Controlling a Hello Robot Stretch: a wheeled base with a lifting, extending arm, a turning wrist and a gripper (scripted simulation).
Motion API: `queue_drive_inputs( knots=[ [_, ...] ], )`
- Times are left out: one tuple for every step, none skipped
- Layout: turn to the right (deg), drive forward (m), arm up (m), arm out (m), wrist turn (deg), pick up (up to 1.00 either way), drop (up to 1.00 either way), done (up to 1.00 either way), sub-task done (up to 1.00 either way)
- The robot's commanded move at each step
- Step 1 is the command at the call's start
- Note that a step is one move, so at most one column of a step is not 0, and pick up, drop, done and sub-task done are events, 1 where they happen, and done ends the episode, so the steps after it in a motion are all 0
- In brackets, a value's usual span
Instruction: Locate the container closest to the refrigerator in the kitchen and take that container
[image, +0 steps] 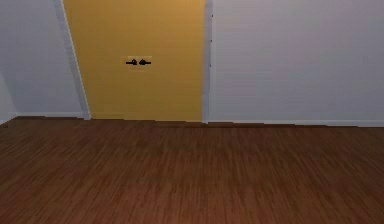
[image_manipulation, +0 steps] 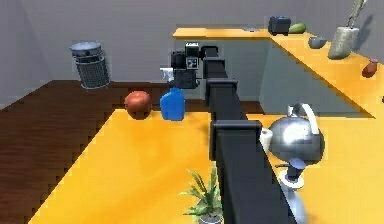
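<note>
Arm bar (image_manipulation: 236, 145) ends near a blue bottle (image_manipulation: 172, 104) with pale spray top.

Blue bottle (image_manipulation: 172, 104), red apple (image_manipulation: 138, 103), kettle (image_manipulation: 296, 138), orange counter (image_manipulation: 120, 165)

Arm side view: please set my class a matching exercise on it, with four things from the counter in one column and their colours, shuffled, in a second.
Things:
1. round fruit
2. bottle
3. plant
4. kettle

Colours:
A. silver
B. green
C. red
D. blue

Pairs: 1-C, 2-D, 3-B, 4-A
</note>
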Motion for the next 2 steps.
queue_drive_inputs(
  knots=[
    [0.0, 0.00, 0.00, 0.00, 0.0, 1.00, 0.00, 0.00, 0.00],
    [0.0, 0.00, 0.00, 0.00, 0.0, 0.00, 0.00, 1.00, 0.00]
  ],
)
